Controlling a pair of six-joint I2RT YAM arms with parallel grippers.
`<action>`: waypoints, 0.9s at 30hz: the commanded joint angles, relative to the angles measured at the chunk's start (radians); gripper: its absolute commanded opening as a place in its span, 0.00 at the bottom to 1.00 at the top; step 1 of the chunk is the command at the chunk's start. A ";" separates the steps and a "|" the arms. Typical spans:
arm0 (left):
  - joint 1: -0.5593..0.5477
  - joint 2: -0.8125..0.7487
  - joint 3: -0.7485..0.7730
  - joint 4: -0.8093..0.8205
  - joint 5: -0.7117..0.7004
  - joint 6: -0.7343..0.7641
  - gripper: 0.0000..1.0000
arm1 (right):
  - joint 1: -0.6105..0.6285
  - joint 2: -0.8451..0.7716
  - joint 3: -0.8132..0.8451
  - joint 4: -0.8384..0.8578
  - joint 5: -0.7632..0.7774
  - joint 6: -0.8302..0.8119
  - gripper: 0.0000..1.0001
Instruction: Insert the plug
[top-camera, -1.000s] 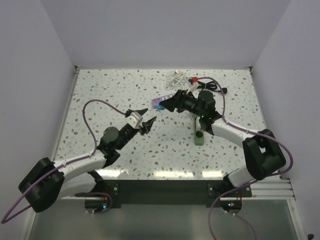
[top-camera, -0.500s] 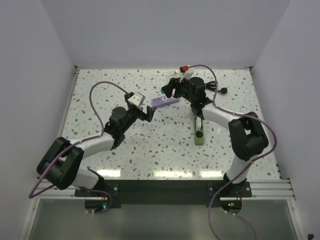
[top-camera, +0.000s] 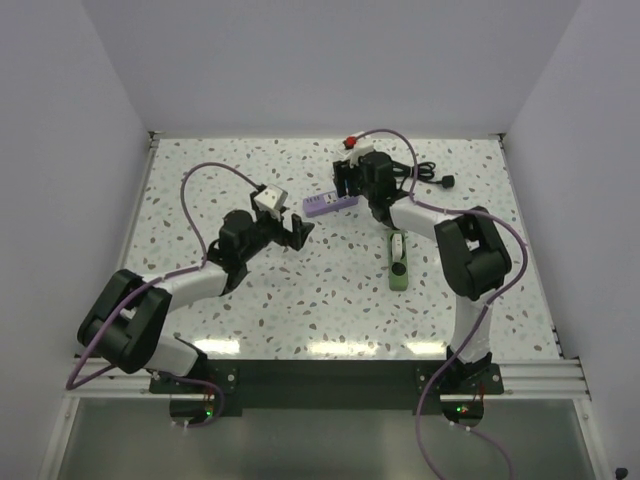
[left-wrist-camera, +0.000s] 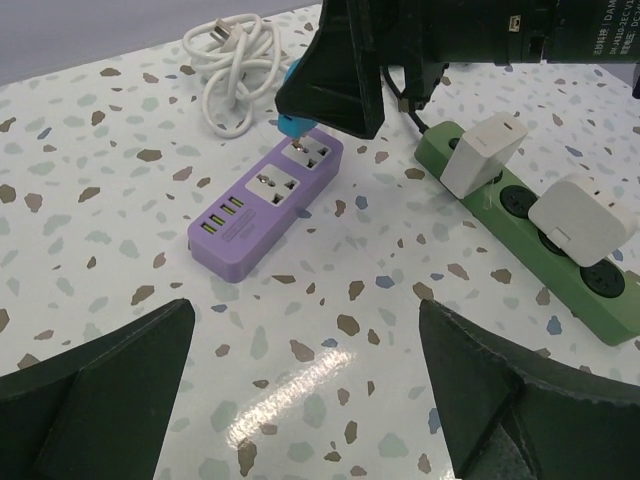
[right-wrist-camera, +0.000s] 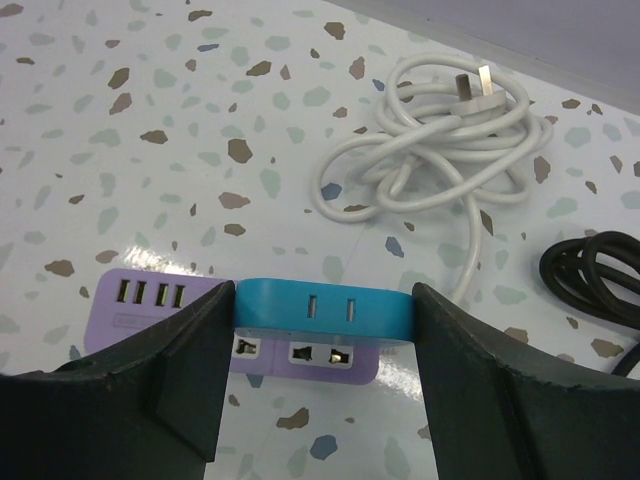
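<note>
1. While the right gripper (top-camera: 346, 183) pinches the flat blue plug (right-wrist-camera: 323, 312) btwn both fingers, the plug is in the air above the end socket of the purple rectangular power strip (left-wrist-camera: 265, 205); the prongs aren't in.
2. Left gripper (top-camera: 298, 232): jaws spread wide, holding nothing, near the strip's USB end, not touching it.
3. Long green power strip (left-wrist-camera: 512, 203) w/ two white block adapters (left-wrist-camera: 483, 152) lies to the right, apart from the purple one.
4. Coiled white cable (right-wrist-camera: 465, 118) lies just beyond the purple strip on the speckled terrazzo table (top-camera: 200, 190).
</note>
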 joint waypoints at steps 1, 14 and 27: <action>0.014 -0.026 0.027 -0.006 0.041 -0.032 1.00 | 0.000 0.011 0.029 0.022 0.057 -0.071 0.00; 0.041 -0.069 0.030 -0.054 0.118 -0.084 1.00 | -0.001 0.020 0.006 0.003 0.057 -0.112 0.00; 0.057 -0.070 0.033 -0.062 0.144 -0.113 1.00 | 0.000 -0.009 -0.036 -0.015 0.023 -0.103 0.00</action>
